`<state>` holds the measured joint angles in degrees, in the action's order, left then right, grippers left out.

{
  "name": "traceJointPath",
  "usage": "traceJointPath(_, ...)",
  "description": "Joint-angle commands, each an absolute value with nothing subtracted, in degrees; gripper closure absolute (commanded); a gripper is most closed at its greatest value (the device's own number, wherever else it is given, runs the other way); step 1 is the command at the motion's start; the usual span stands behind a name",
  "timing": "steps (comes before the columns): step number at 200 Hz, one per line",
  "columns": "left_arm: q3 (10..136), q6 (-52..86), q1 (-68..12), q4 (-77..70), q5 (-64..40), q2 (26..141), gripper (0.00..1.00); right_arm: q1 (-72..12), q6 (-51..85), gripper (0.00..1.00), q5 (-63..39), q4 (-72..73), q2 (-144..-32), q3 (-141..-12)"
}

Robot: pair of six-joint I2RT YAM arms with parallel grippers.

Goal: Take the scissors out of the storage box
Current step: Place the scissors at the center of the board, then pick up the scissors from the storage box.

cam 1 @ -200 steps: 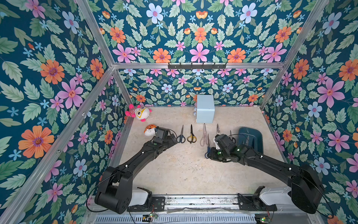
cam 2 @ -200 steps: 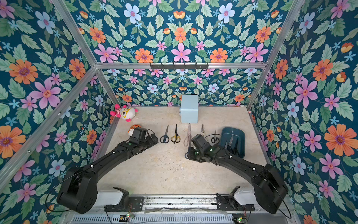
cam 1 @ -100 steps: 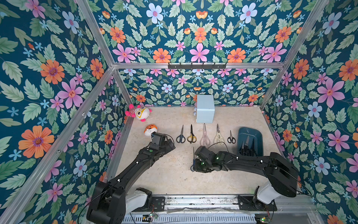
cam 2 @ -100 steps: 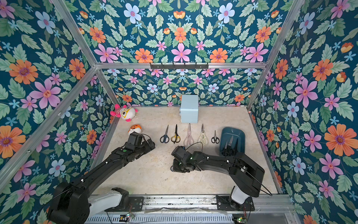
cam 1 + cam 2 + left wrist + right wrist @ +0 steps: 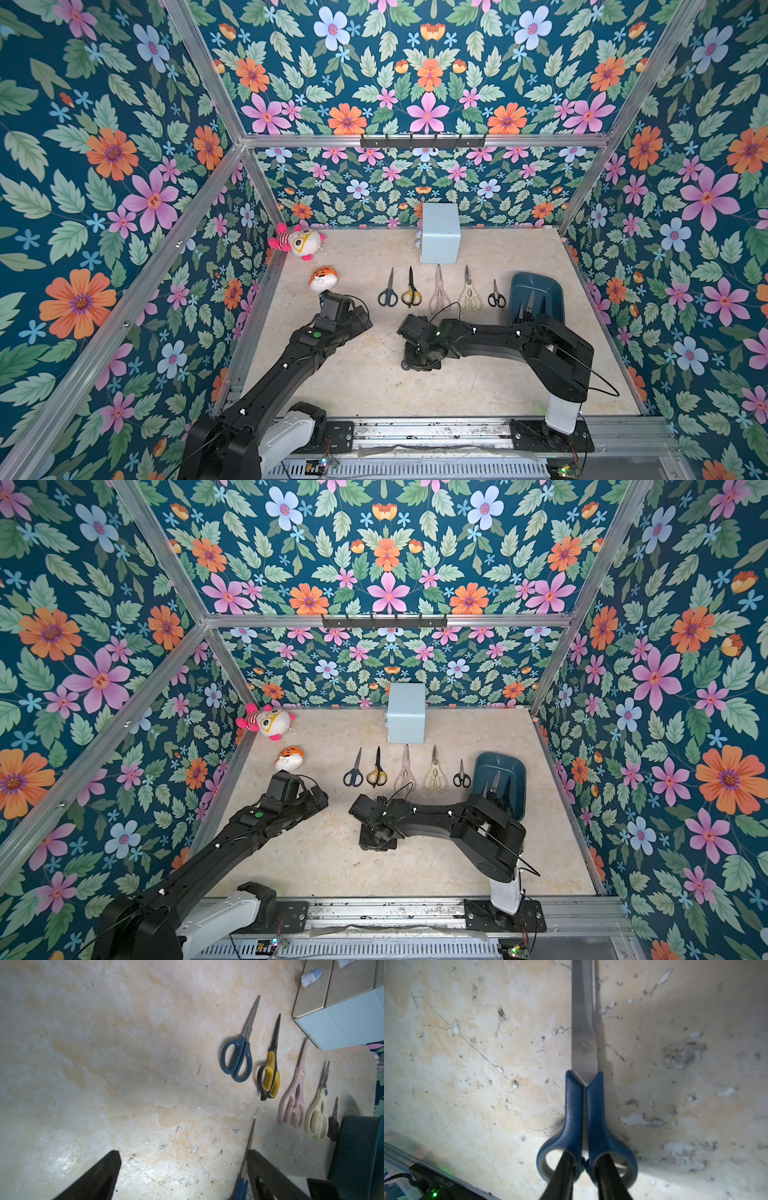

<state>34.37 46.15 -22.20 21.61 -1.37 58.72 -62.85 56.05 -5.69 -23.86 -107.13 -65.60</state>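
My right gripper (image 5: 584,1165) is shut on a pair of blue-handled scissors (image 5: 583,1105). Its fingers (image 5: 564,1169) reach through the two handle loops and pinch the bridge between them, and the blades point away from the wrist. It hangs low over the table's middle (image 5: 417,357). The same scissors (image 5: 247,1159) show beside my open, empty left gripper (image 5: 182,1153), which sits to the left (image 5: 357,316). Several scissors lie in a row on the table, from dark blue (image 5: 387,294) to small black (image 5: 496,296). The teal storage box (image 5: 536,282) at the right holds more scissors (image 5: 525,307).
A pale blue cube box (image 5: 440,232) stands at the back wall behind the row. Two plush toys (image 5: 297,243) (image 5: 323,279) lie at the back left. Floral walls close three sides, and a metal rail (image 5: 415,428) runs along the front.
My right gripper has carried the blue scissors from beside the row toward the front and left, to mid-table. The left gripper has drawn back a little toward the front.
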Motion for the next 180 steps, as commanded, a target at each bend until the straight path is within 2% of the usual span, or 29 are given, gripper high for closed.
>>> traceJointPath(1, 33.66, 47.02, -22.19, 22.88, -1.01, 57.23, 0.01, -62.93, 56.88, 0.83, -5.01, -27.82, -107.94, -65.3)
traceJointPath(70, 38.33, 43.85, -22.15, 27.64, -1.34, 57.29, 0.02, -62.93, 55.34, 0.66, -2.07, -25.98, -104.29, -67.17)
traceJointPath(117, 42.32, 41.85, -22.19, 29.25, -1.14, 59.18, 0.02, -62.2, 52.8, 0.65, 2.97, -31.05, -101.27, -71.78)
traceJointPath(154, 43.81, 41.15, -22.24, 27.06, -4.14, 62.29, 0.03, -55.27, 49.24, 0.65, 5.19, -34.26, -93.78, -68.35)
traceJointPath(180, 44.61, 40.96, -22.57, 24.02, -5.82, 65.06, 0.03, -46.02, 44.35, 0.65, 6.56, -37.66, -87.22, -64.4)
